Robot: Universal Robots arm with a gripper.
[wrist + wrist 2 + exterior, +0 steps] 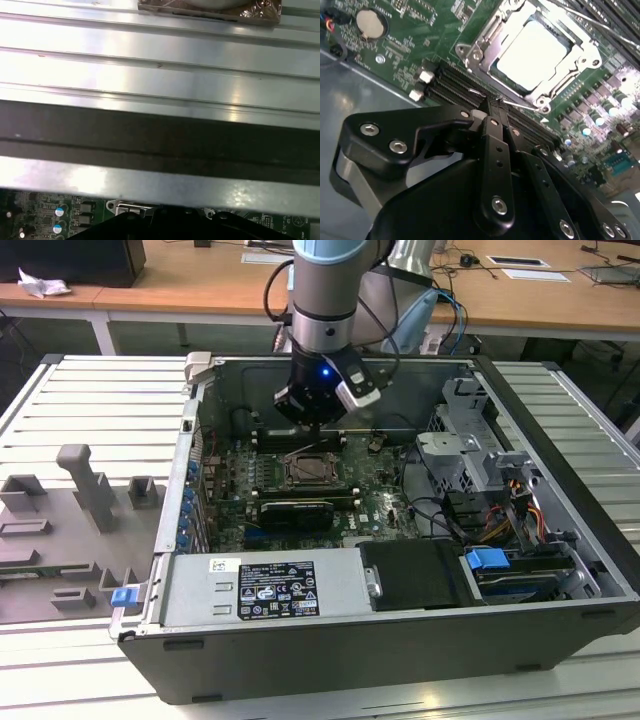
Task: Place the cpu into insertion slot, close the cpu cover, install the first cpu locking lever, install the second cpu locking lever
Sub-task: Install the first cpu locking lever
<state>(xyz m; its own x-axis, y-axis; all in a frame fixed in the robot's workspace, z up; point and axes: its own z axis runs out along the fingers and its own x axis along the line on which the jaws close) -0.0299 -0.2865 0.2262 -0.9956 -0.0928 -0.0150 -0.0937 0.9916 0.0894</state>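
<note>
Wooden desks (560,300) back an open computer case (400,640) on a ribbed metal table (80,400).
From the exterior view's left: grey fixtures (85,490), then the gripper (312,425) above the socket. The second wrist view shows its fingers (492,145) pinched together, seemingly empty, near a thin lever (520,105); the cpu (532,52) sits under the closed cpu cover (470,52).

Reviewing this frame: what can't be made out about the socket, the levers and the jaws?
- cpu: top glared white in the second wrist view.
- cpu cover: whether its levers are latched is too fine to tell.
- gripper: jaws foreshortened, but clearly shut.
- Socket in the exterior view: too small.
</note>
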